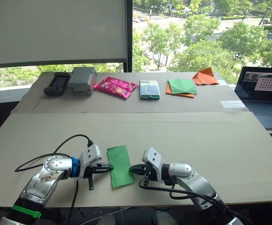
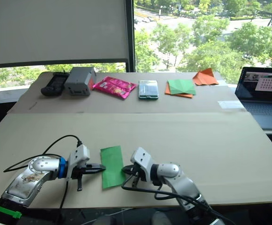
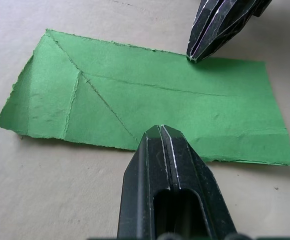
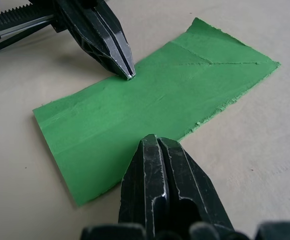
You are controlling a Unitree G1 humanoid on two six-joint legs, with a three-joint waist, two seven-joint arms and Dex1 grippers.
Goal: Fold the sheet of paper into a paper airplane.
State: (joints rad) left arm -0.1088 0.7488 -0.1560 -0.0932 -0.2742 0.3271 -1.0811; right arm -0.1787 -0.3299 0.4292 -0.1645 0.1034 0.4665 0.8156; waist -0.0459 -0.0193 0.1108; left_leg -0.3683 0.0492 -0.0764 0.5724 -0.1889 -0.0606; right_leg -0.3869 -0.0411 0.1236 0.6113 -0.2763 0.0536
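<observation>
Paper (image 1: 120,166) lies folded to a strip between both closed grippers: left gripper (image 1: 108,167) and right gripper (image 1: 133,169) tips press opposite long edges. Mid-fold, creasing; next likely nose-corner folds.

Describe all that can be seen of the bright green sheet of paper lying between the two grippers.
The sheet of paper is bright green and thin, a long rectangle lying flat on the beige table near its front edge. Its edges look rough, and diagonal and lengthwise creases cross it. The left gripper and right gripper, both shut, press their tips on opposite long edges.
</observation>
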